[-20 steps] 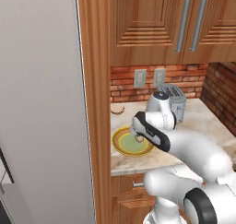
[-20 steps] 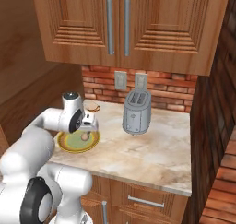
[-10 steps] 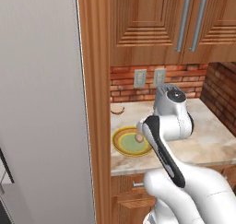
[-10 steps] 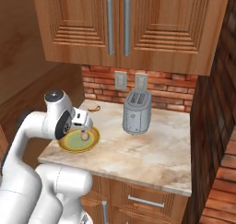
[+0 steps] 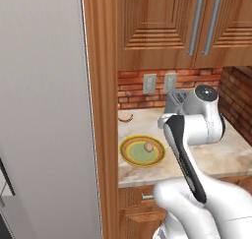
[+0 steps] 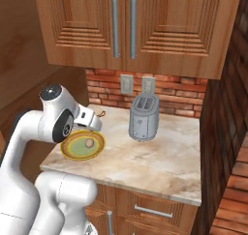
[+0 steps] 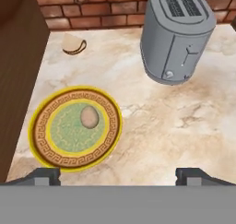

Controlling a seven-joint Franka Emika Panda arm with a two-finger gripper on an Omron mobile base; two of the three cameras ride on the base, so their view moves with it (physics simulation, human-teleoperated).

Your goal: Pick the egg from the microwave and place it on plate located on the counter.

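Glossy white Franka Panda arm (image 5: 197, 130) showing rounded, bulbous segments, dark grey round joint caps, black stripe running along one link; gripper (image 7: 118, 177) showing two small dark grey finger tips (image 7: 44, 176).

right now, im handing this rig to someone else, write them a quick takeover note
Gripper: open, holding nothing, raised above the counter.
Egg: lying on the plate, on its pale green centre, a little off the middle.
Plate: on the counter near the wooden side wall, with the toaster apart from it toward the brick backsplash.
Done: egg is on the plate and released.
Left: nothing of the placing; only pull the arm clear, probably.
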